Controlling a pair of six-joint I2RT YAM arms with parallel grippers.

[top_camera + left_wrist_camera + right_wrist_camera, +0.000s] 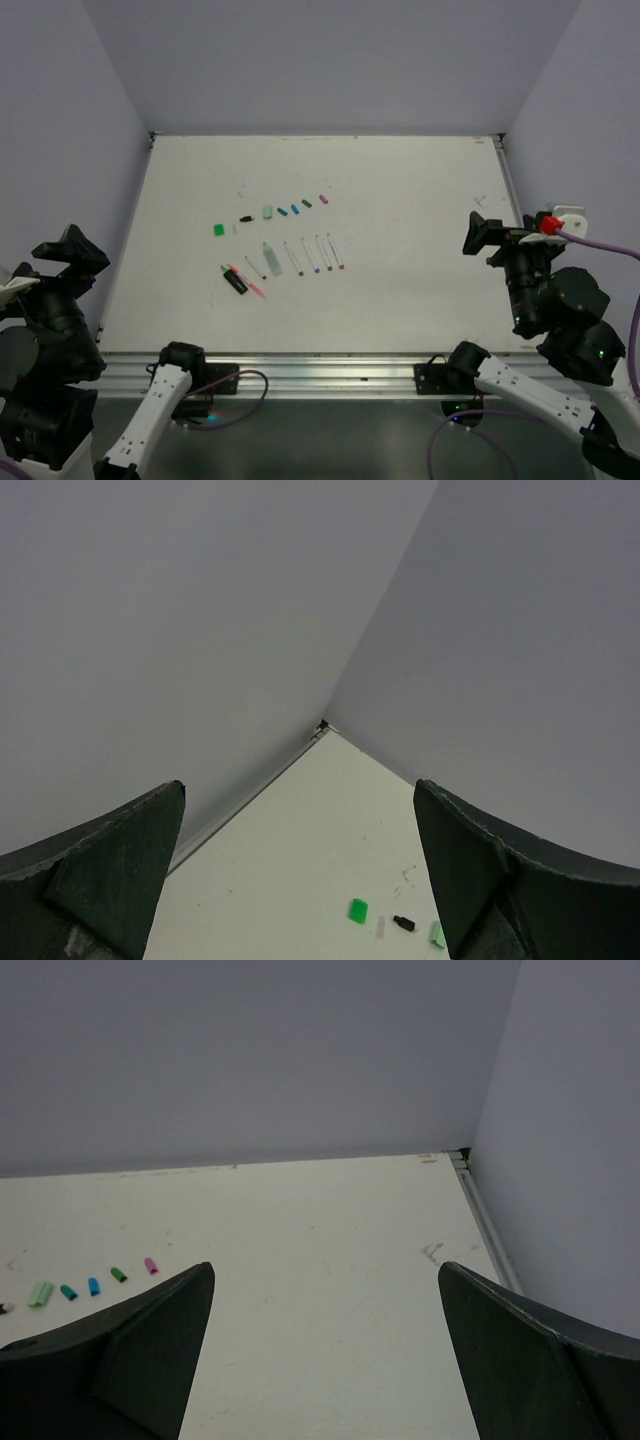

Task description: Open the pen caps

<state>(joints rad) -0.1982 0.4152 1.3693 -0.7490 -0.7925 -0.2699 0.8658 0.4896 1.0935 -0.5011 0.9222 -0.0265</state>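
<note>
Pen caps [268, 211] lie loose in a slanting row, left of centre on the white surface [430, 300]. Bright green cap [219, 229] at the near-left end, magenta cap [323, 198] at the far-right end. Thin white pens [308, 256] lie side by side just nearer, with a black highlighter [235, 282] beside them. Any print is too small to read. Left pincer [72, 252] and right pincer [478, 234] are both released, jaws wide, grasping nothing, raised at the surface's sides, well apart from the caps.

On the white table [420, 300], thin pens [293, 258] lie in a row beside a black highlighter body [235, 282].
</note>
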